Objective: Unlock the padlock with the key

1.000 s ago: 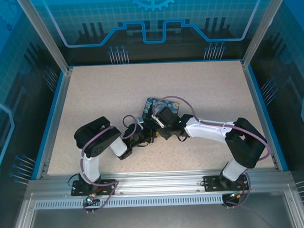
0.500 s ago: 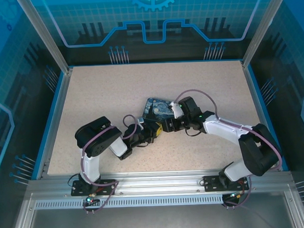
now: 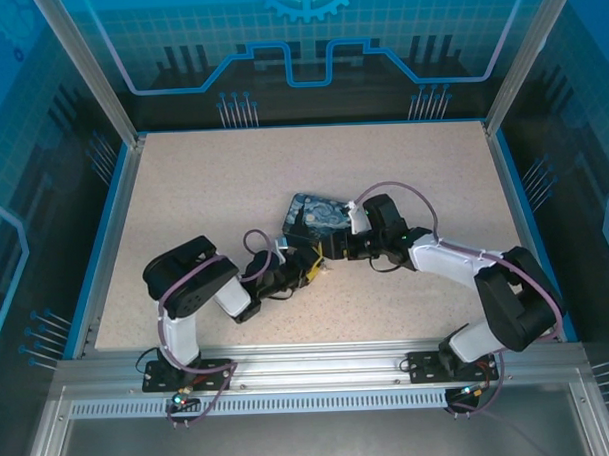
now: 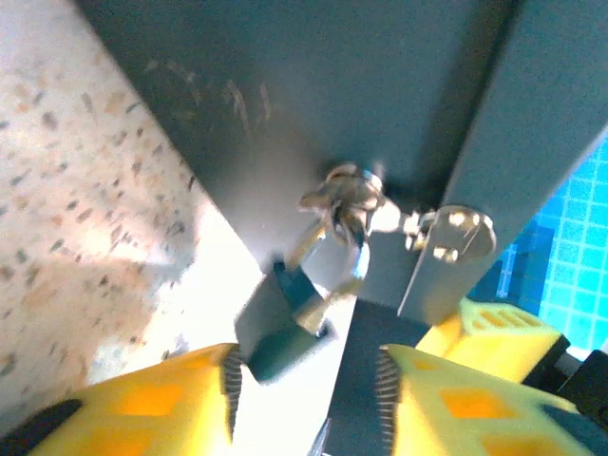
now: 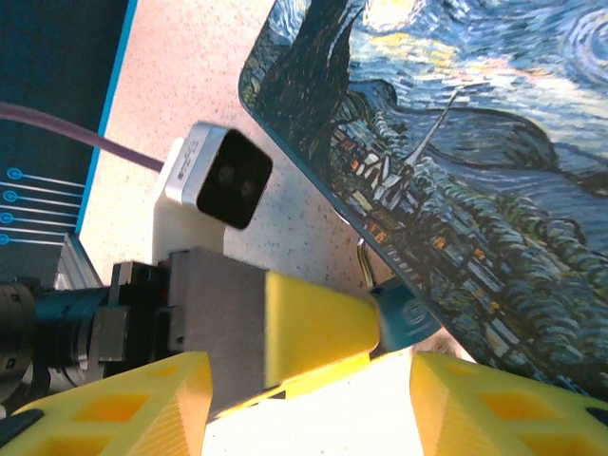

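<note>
- Over the middle of the table (image 3: 203, 191), seen from above, a box (image 3: 317, 214) lies with its printed face up. The left gripper (image 3: 308, 268) sits at its near edge and the right gripper (image 3: 337, 249) is just beside its near-right corner. The key is too small to resolve here.
- Left wrist view: the padlock hangs from the box's dark side toward the left gripper. Its silvery shackle is at the clasp and its dark body is nearest the fingers (image 4: 190, 394). The long axis lies roughly along the approach line, slightly tilted.
- Jaws stand apart; the padlock's body sits just beyond the gap, unclamped. A silver ring cluster (image 4: 347, 195) and a metal tab (image 4: 454, 233) crowd the point of entry.
- Right wrist view: the right gripper's jaws are apart and hold nothing. The padlock's body sits at the box's lower edge, just beside the left gripper's yellow finger.
- That finger and the left wrist camera (image 5: 218, 176) block the right gripper's direct path to the padlock.
- Judgement: the left gripper is nearer, so a grip on the padlock's body falls to it.
</note>
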### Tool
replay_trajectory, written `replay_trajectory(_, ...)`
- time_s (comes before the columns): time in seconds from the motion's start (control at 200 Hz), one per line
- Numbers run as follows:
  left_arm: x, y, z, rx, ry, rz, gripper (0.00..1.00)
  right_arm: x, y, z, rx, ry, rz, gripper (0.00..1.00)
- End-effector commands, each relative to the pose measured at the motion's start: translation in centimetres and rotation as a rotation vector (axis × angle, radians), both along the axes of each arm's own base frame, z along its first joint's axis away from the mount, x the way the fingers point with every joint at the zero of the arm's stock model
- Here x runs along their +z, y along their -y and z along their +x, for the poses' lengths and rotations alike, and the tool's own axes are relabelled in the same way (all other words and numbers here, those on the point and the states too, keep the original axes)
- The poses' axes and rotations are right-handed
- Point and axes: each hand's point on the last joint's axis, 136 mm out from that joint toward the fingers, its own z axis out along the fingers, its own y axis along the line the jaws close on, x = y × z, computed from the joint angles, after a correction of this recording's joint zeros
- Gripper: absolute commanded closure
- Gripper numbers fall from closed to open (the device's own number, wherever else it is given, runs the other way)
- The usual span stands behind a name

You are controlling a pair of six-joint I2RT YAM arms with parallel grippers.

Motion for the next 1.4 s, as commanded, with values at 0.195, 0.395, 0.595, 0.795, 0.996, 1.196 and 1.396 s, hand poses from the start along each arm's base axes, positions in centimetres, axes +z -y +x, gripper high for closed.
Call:
replay_trajectory(0.195, 3.9, -0.7, -1.1, -0.055, 0.111, 0.104, 0.32, -3.1, 2.0, 1.9, -0.103, -0.092, -0.076, 0.38)
replay_trajectory(0.395, 7.7, -2.0, -1.2, -0.065, 0.192, 0.262, 0.25, -3.7, 2.9, 5.4, -0.167, -0.095, -0.101, 0.38)
replay_trajectory(0.595, 11.0, -5.6, -1.1, -0.004, 0.258, 0.482, 0.17, -3.0, 2.9, 7.7, -0.176, -0.078, -0.082, 0.38)
replay_trajectory(0.795, 12.4, -8.2, -0.5, 0.027, 0.275, 0.596, 0.07, -1.4, 3.4, 5.6, -0.165, -0.030, -0.076, 0.36)
replay_trajectory(0.996, 13.4, -9.3, 1.1, 0.025, 0.291, 0.689, 0.01, -2.1, 4.8, 3.4, -0.178, -0.034, -0.114, 0.25)
replay_trajectory(1.196, 14.2, -9.6, 3.0, 0.016, 0.305, 0.799, 0.01, -4.8, 5.4, 2.5, -0.192, -0.080, -0.142, 0.11)
replay_trajectory(1.396, 13.1, -10.9, 5.0, 0.051, 0.259, 0.933, 0.01, -6.1, 4.1, 2.1, -0.137, -0.048, -0.131, 0.23)
